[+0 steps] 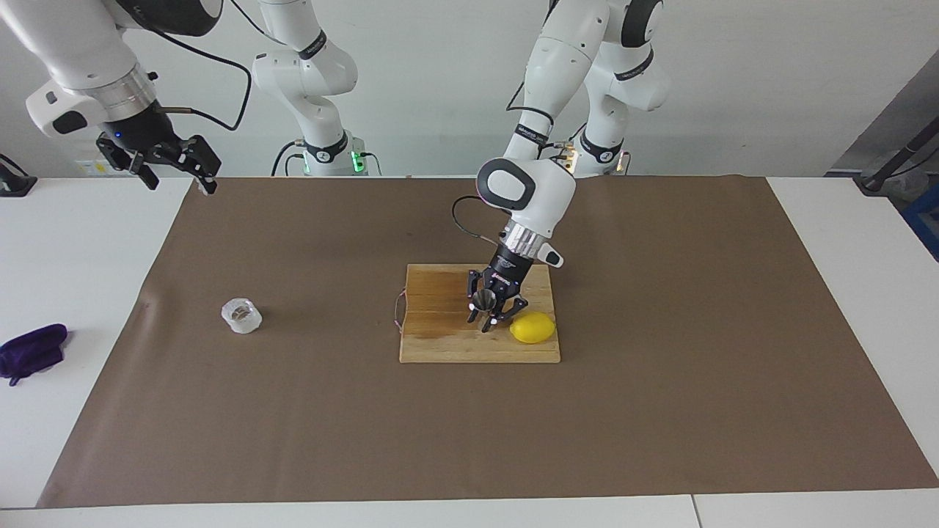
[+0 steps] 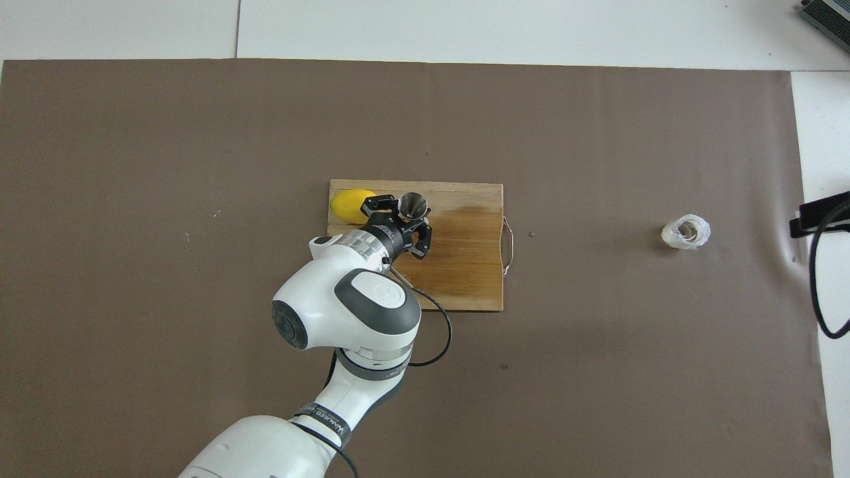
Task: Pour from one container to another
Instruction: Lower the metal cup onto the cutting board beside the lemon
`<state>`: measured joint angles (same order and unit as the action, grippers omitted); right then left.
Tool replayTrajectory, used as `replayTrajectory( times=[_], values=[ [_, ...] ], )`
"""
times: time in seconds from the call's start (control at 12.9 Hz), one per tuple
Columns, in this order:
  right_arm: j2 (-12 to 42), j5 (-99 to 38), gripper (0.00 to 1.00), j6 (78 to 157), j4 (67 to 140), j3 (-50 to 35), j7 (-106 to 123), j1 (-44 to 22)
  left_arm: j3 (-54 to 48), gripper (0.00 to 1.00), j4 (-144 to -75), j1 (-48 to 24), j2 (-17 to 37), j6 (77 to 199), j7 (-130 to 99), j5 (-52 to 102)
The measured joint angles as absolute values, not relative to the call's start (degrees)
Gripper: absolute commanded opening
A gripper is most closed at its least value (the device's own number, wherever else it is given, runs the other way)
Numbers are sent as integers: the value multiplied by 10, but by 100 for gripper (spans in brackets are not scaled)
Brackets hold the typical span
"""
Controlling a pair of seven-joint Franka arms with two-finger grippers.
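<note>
The steel jigger point(image 1: 483, 299) stands on the wooden cutting board point(image 1: 440, 345), beside a lemon. My left gripper point(image 1: 490, 323) reaches down around it from the robots' side; its arm covers part of the board in the overhead view, where the jigger's point(image 2: 413, 204) round mouth shows just past the gripper. The squat clear glass cup point(image 1: 241, 315) stands alone on the brown mat toward the right arm's end, also visible in the overhead view point(image 2: 686, 232). My right gripper point(image 1: 172, 165) waits open in the air over the mat's corner at the right arm's end, holding nothing.
A yellow lemon point(image 1: 532, 328) lies on the board right beside the jigger, toward the left arm's end. The board has a wire handle point(image 2: 508, 245) on the side facing the cup. A purple cloth point(image 1: 33, 352) lies on the white table off the mat.
</note>
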<state>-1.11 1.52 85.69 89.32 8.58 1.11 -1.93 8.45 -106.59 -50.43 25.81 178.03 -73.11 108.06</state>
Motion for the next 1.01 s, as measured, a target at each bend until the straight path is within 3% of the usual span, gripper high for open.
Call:
replayTrajectory(
  times=[1.01],
  values=[
    [-11,15,100,857,893,86,11,-19,87,80,-1103,-493,185,1781,-731,1081]
  ],
)
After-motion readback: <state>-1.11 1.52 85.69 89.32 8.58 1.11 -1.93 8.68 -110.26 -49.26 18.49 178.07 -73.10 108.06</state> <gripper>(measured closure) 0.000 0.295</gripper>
